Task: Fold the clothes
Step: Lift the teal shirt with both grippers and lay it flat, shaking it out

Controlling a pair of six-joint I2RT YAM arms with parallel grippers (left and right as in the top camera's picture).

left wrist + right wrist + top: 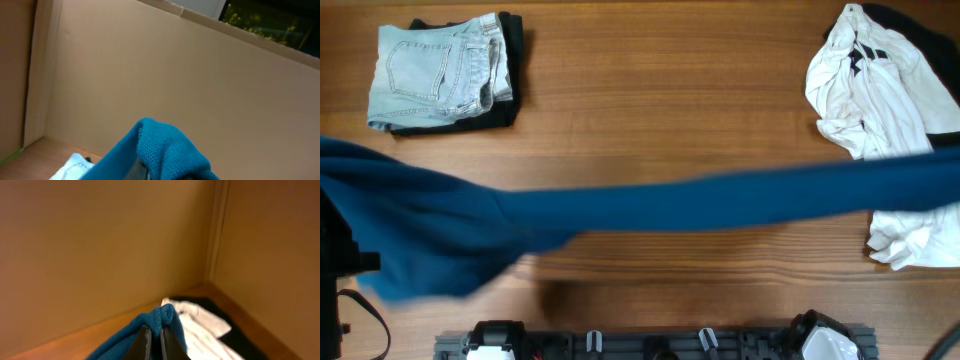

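The deep-blue garment (650, 205) hangs stretched in the air across the whole table, from the left edge to the right edge. My left gripper (165, 172) is shut on its left end; blue knit cloth (165, 150) bunches over the fingers. My right gripper (154, 342) is shut on its right end, with a fold of blue cloth (162, 317) pinched between the fingers. Neither gripper shows in the overhead view. The folded light-blue denim shorts (435, 70) lie at the back left. The white garment with black marks (875, 90) lies crumpled at the back right.
The shorts rest on a folded black garment (510, 105). A black cloth (925, 45) lies under the white garment, which also shows in the right wrist view (200, 325). Cardboard walls (175, 75) surround the wooden table (660, 110). The arm bases (650, 343) stand at the front edge.
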